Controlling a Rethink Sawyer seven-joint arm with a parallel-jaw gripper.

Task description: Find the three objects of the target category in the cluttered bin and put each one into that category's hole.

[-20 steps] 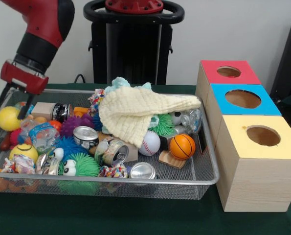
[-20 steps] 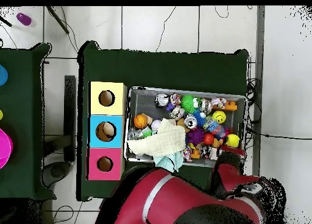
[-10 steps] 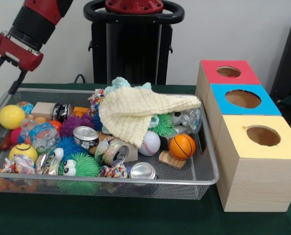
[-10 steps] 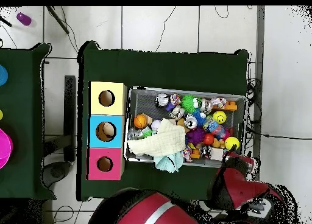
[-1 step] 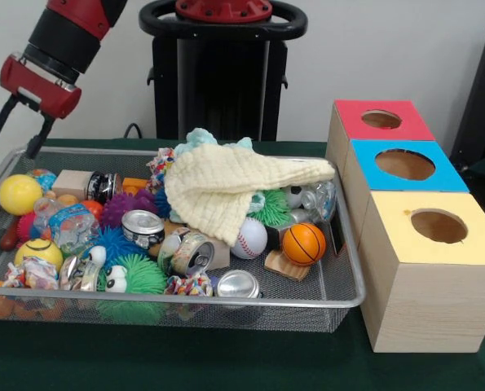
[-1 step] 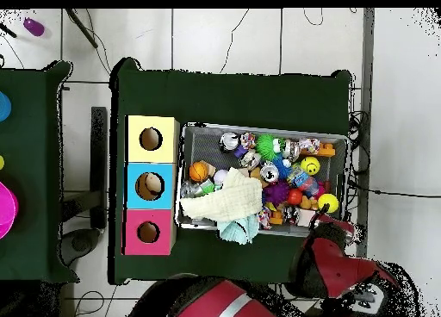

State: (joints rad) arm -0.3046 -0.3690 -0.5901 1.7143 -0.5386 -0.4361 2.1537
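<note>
Front view shows the gripper (image 5: 15, 132) spread apart and empty, above the far corner of the bin (image 5: 340, 300), near a yellow ball (image 5: 18, 195).

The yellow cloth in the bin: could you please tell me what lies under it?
Poking out from under the yellow cloth are a green spiky ball, a baseball and pale blue fluff behind it. Whatever sits beneath its middle is covered.
</note>
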